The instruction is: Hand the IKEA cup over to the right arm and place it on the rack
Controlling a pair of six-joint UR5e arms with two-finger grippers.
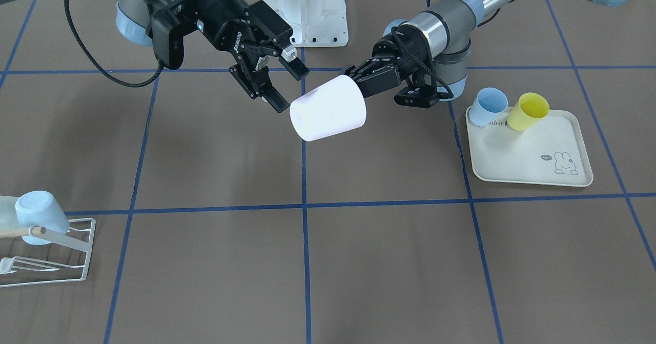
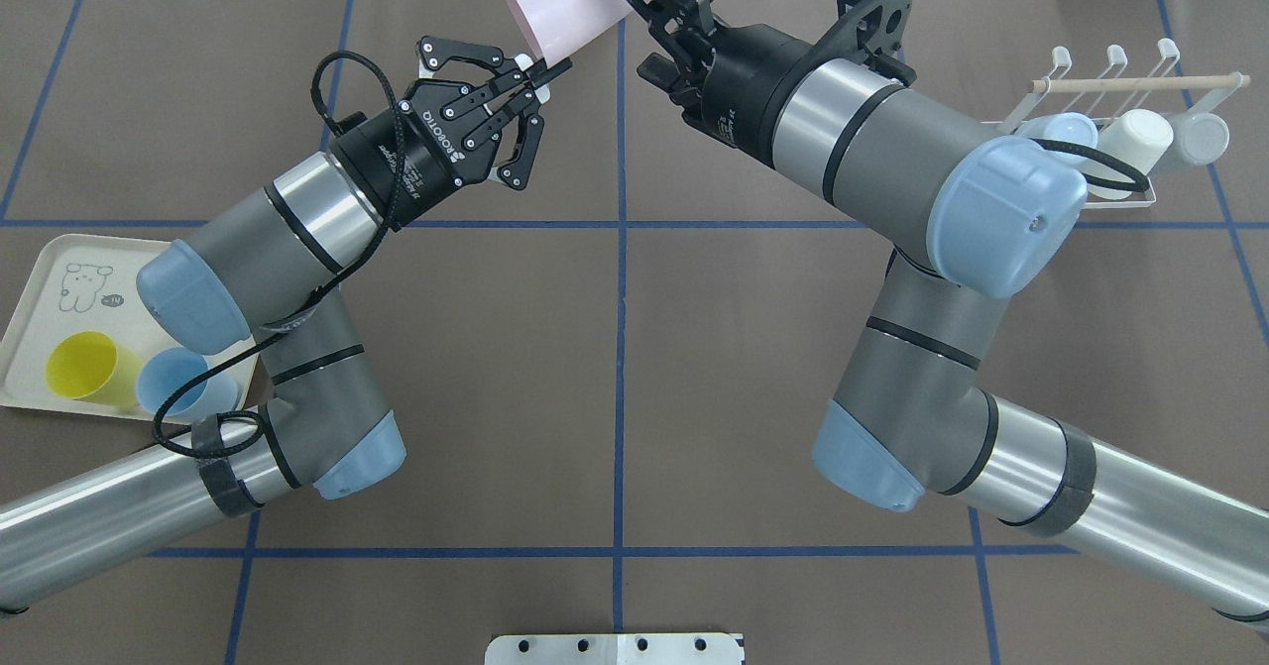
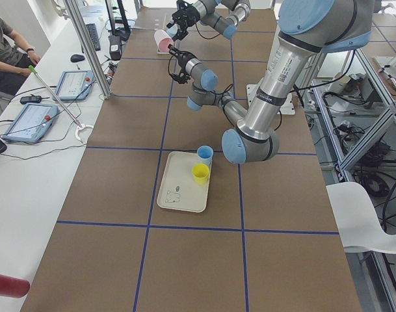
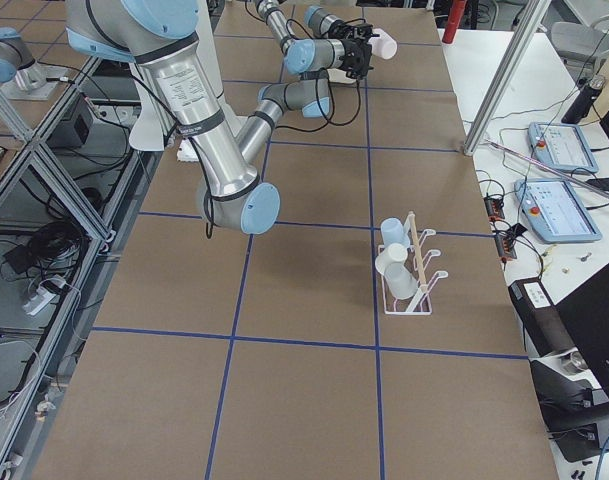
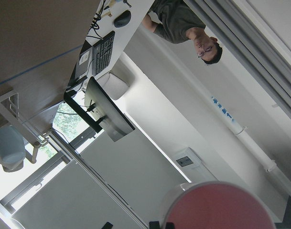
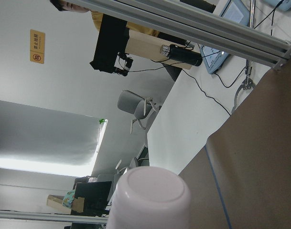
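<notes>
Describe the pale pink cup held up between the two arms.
The pale pink tapered plastic cup, smooth and unmarked, hangs above the brown table, lying nearly on its side. The left gripper pinches its rim, jaws shut. Its closed, narrower base points at the right gripper, whose jaws stand open close beside it. Contact there is unclear.

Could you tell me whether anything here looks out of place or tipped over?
Nothing stands out. The pink cup is sideways in mid-air because the left hand grips its rim; the right hand is open beside it. The blue cup and yellow cup stand upright on the tray.
</notes>
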